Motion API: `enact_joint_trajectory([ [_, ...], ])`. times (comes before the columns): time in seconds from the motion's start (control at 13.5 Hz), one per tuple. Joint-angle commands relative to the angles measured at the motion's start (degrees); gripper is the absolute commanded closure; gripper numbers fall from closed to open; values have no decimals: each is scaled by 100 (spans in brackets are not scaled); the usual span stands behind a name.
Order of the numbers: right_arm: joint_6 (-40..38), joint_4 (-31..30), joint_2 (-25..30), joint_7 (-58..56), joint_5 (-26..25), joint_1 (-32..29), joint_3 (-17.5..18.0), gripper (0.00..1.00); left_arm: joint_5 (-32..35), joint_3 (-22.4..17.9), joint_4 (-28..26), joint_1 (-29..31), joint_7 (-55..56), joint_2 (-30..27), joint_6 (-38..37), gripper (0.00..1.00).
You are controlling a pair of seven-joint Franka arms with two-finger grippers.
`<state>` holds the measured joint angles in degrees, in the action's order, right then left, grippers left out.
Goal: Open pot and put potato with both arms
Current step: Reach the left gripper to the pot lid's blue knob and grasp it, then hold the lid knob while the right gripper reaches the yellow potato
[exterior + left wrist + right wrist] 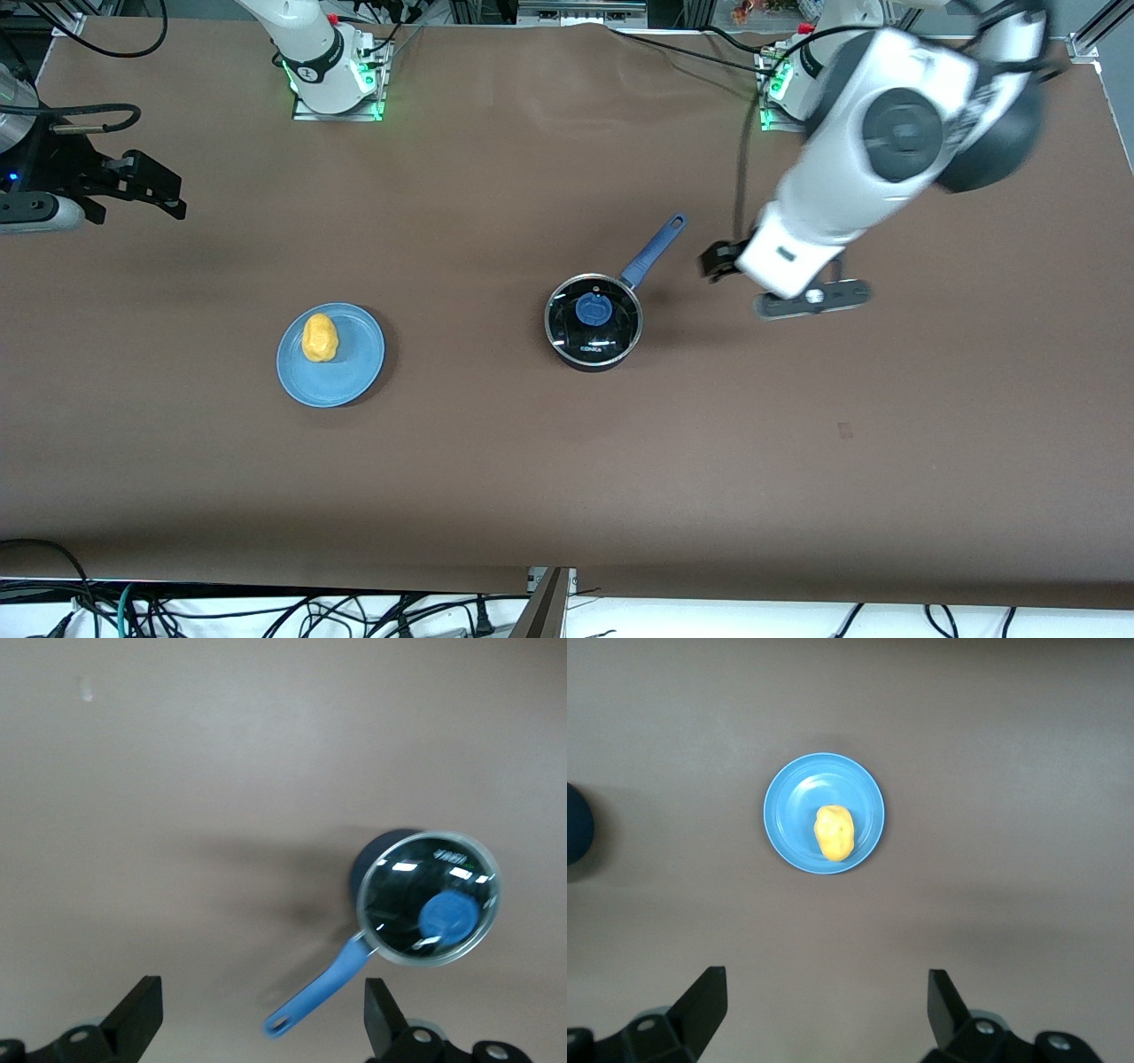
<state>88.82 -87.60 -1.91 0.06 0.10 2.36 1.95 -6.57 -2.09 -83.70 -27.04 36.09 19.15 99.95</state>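
Glass lid with its blue knob (593, 310) sits on the small black saucepan with the long blue handle (592, 322) mid-bench. The left gripper (719, 260) hangs over bare brown bench (567, 461) beside that handle, fingers (137, 1014) apart. The small yellow-orange potato (320, 338) lies on a flat blue plate (354, 372) toward the right arm's end. The right gripper (164, 193) waits above the bench edge there, fingers (700, 1005) apart.
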Motion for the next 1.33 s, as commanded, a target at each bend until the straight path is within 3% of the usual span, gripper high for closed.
enact_joint_trajectory([
  [0.0,-93,156,-55,82,-54,-34,34,0,-55,-55,143,-239,311,386,505,0],
  [0.22,-102,156,-46,82,-62,-25,42,0,-55,138,161,-521,311,869,1129,0],
  [0.67,-93,121,-55,56,-80,-25,34,0,-38,148,161,-925,329,1529,1992,0],
  [0.89,-14,121,-588,38,-80,-16,42,0,-38,148,161,-1048,329,1679,2019,0],
  [1.04,-75,147,-1378,30,-245,28,51,0,-20,148,161,-1127,320,1758,2028,0],
  [1.26,142,51,-1610,56,-265,71,42,0,-11,148,161,-1224,329,1890,2204,0],
])
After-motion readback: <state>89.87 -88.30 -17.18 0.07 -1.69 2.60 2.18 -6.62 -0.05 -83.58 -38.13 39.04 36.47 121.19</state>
